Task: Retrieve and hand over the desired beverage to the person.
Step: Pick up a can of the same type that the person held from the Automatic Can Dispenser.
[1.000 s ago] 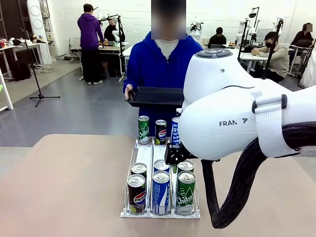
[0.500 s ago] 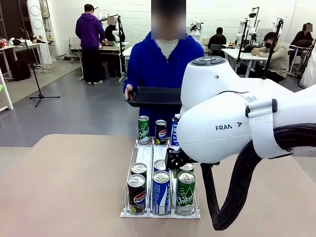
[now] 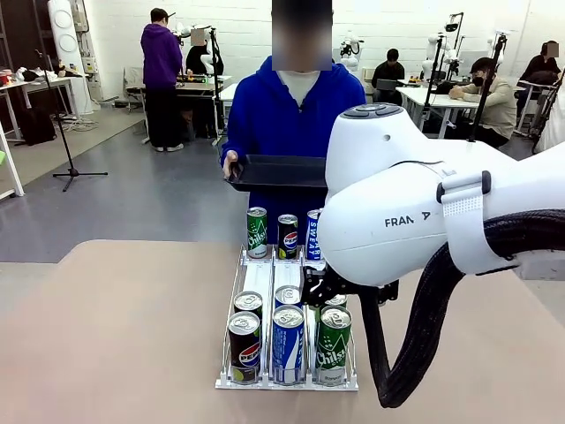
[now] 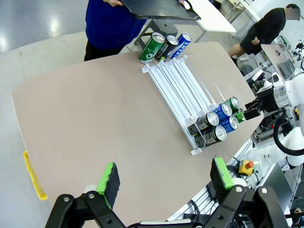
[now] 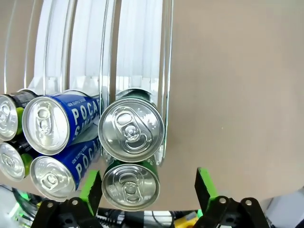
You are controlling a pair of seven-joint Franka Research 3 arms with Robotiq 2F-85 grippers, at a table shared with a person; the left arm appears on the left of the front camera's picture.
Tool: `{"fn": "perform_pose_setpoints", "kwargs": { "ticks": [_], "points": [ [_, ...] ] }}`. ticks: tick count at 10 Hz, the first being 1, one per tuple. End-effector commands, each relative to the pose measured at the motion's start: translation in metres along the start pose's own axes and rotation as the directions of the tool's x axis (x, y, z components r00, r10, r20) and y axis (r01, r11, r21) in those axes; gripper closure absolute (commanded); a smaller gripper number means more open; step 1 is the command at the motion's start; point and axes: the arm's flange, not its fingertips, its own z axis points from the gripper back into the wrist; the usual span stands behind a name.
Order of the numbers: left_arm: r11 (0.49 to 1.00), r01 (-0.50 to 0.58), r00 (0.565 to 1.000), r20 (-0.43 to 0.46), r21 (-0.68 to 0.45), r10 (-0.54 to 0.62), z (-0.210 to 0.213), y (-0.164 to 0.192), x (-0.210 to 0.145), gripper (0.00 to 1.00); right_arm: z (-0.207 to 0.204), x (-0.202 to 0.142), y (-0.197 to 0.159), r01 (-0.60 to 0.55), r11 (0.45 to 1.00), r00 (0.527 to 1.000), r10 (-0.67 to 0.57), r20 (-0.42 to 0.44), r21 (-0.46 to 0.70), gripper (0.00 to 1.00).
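Counting cans (image 3: 289, 331): nine in all, six standing in one white three-lane rack (image 3: 259, 276) on the bench (image 3: 124, 336) and three on the bench just beyond its far end.
Near end of the rack: six cans, two per lane. These are two dark cans (image 3: 244, 346), two blue cans (image 3: 288, 343) and two green cans (image 3: 333, 344).
Just beyond the far end of the rack: three cans in a row, one green, one dark and one blue.
Can axis: every can stands upright, long axis vertical, pull-tab top facing up.
Rack axis: its long side runs from the robot's side of the bench toward the person (image 3: 274, 115).
Right tool (image 5: 147, 189): jaws wide and holding nothing. It is above the near end of the rack, over the green lane. Its green pads (image 5: 91, 189) stand either side of the end green can, with a gap showing on both sides.
Left tool (image 4: 165, 176): jaws wide and holding nothing, over bare bench well apart from the rack.
Person: one, in a blue hooded top, standing just beyond the rack's far end.
Tray (image 3: 278, 172): one, black, held level by the person above the rack's far end, with a hand (image 3: 231, 164) on its edge.
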Motion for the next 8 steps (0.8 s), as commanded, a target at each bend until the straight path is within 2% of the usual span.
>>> {"fn": "perform_pose_setpoints", "kwargs": {
  "ticks": [1,5,8],
  "points": [
    [1.000,0.021,1.000,0.013,-0.018,-0.021,0.0002,0.0026,-0.0008,0.00,-0.0004,0.0040,0.0075,0.028,1.000,0.998,-0.028,-0.050,-0.004,0.00],
    [1.000,0.021,1.000,0.013,-0.018,-0.021,0.0002,0.0026,-0.0008,0.00,-0.0055,0.0061,0.0084,0.051,0.999,0.993,-0.050,-0.105,-0.001,0.00],
    [1.000,0.021,1.000,0.013,-0.018,-0.021,0.0002,0.0026,-0.0008,0.00,-0.0079,0.0077,0.0081,0.040,0.999,0.994,-0.037,-0.101,0.031,0.00]
  ]
}}
